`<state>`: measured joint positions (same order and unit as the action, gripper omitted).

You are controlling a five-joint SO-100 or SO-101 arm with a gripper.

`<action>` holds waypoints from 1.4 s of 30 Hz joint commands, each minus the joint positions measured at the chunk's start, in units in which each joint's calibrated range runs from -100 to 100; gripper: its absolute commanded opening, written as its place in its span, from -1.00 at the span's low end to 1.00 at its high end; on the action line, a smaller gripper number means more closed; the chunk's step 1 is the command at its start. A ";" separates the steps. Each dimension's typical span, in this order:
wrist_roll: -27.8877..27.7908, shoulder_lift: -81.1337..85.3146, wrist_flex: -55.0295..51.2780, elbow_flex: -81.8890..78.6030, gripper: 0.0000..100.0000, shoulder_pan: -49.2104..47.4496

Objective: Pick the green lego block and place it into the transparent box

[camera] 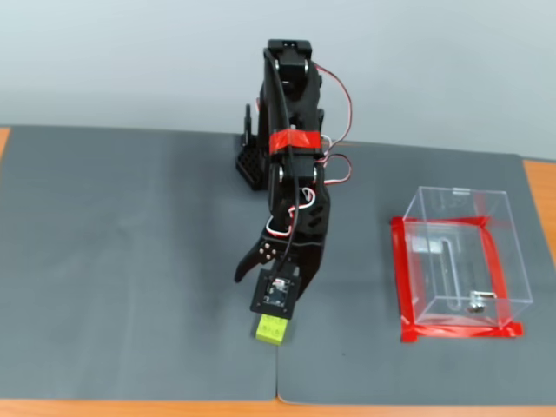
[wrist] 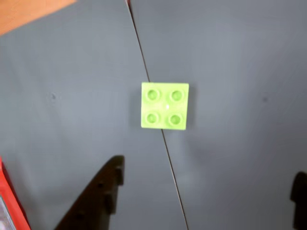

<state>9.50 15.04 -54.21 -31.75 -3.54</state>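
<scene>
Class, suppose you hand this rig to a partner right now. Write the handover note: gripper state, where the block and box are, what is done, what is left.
Gripper: open, empty, hovering over the green lego block.
Block: studs up on the grey mat, across the mat seam, untouched.
Transparent box: to the right in the fixed view, inside a red tape outline, no block in it.
Done: approach only.
Left: lower, grasp, lift, carry to the box, release.

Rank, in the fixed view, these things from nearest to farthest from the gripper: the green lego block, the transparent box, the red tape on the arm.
1. green lego block: just below the gripper.
2. red tape on the arm: higher up, above it.
3. transparent box: far right.
</scene>
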 commanded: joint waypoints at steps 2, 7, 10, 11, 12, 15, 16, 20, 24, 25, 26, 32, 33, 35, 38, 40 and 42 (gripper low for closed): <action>-0.25 -0.50 2.47 2.21 -0.23 -0.75; 0.11 -3.97 2.64 3.03 -0.23 -0.98; 0.11 -5.33 2.64 3.03 -0.23 -0.98; 0.11 -5.75 2.64 3.03 -0.23 -0.98; 0.11 -6.18 2.73 3.03 -0.23 -0.98; 0.22 -7.70 3.69 3.03 -0.23 -0.98; 0.22 -8.13 4.47 3.03 -0.23 -0.98; 0.11 -9.91 6.81 3.03 -0.23 -0.98; -0.10 -11.77 8.20 3.03 -0.23 -0.98; -0.15 -12.20 8.72 3.03 -0.23 -0.98; -0.15 -12.71 9.15 3.03 -0.23 -0.98; -0.20 -14.40 10.28 3.03 -0.23 -0.98; -0.20 -14.57 10.63 3.03 -0.23 -0.98; -0.20 -15.08 11.32 3.03 -0.23 -0.98; -0.25 -15.76 11.67 3.39 -0.23 -0.98; 0.06 -16.44 11.50 4.20 -0.23 -0.98; 0.06 -17.28 11.50 5.02 -0.23 -0.98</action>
<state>9.55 -2.04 -43.28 -30.49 -4.57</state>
